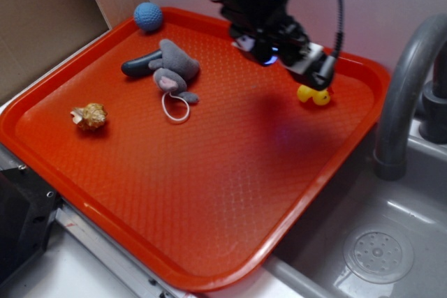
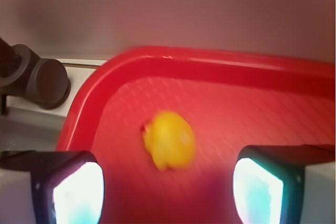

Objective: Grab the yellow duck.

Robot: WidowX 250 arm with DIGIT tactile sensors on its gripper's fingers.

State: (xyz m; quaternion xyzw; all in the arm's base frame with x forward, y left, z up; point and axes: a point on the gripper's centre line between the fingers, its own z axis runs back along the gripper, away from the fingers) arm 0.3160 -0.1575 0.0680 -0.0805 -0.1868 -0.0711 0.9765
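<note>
Gripper: we see the gripper [image 1: 318, 78] hanging just above the yellow duck [image 1: 313, 95], its two fingers [image 2: 77, 191] spread wide with nothing between them but the duck further ahead in the wrist view.
Duck position: we find it on the red tray [image 1: 209, 193], near the far right corner, close to the raised rim on the sink side.
Duck handling: we judge it light, glossy and a little squashy, so likely to slip or pop out under a hard pinch; nothing suggests it is fragile.
Where to hold: we would close across the rounded body, low and centred, not on the small head; which way the beak faces is too blurred for us to tell.
Count, ducks: we count one.
Count, balls: we count one blue ball [image 1: 148, 16] at the far left corner.
Count, plush: we count one grey plush mouse [image 1: 171, 68].
Count, lumps: we count one tan-and-gold lump [image 1: 89, 116].
Count, taps: we count one grey faucet [image 1: 408, 88] over the sink [image 1: 377, 249].
</note>
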